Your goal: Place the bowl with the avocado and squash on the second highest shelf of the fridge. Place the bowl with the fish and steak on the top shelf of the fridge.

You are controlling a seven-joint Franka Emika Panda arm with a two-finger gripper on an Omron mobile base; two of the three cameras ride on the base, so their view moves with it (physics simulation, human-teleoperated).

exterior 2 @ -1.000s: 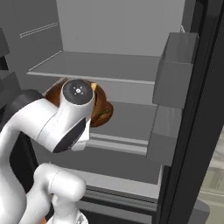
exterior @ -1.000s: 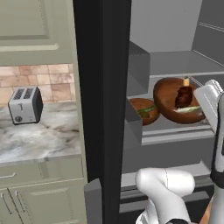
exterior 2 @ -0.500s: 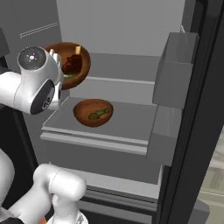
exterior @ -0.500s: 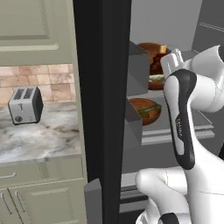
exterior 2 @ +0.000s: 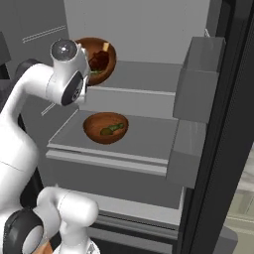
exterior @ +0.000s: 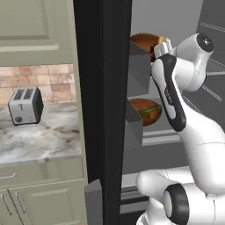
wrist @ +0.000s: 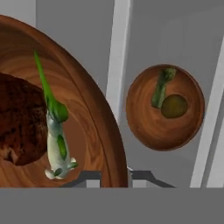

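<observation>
Pincer (wrist: 114, 175) pinches wooden bowl's (wrist: 98, 131) rim, holding dark red-brown steak (wrist: 19, 118) and pale fish (wrist: 57, 144).

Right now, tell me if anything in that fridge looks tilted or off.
The bowl of steak and fish is tipped steeply, its opening facing outward while held at the top shelf, though the food stays inside. The bowl with avocado and squash sits level on the shelf below.

Wood-brown bowls (wrist: 164, 113); dark red-brown steak (wrist: 19, 118); whitish-green fish (wrist: 57, 144); olive avocado (wrist: 174, 106); green squash (wrist: 161, 89); grey fridge (exterior 2: 144, 30)
</observation>
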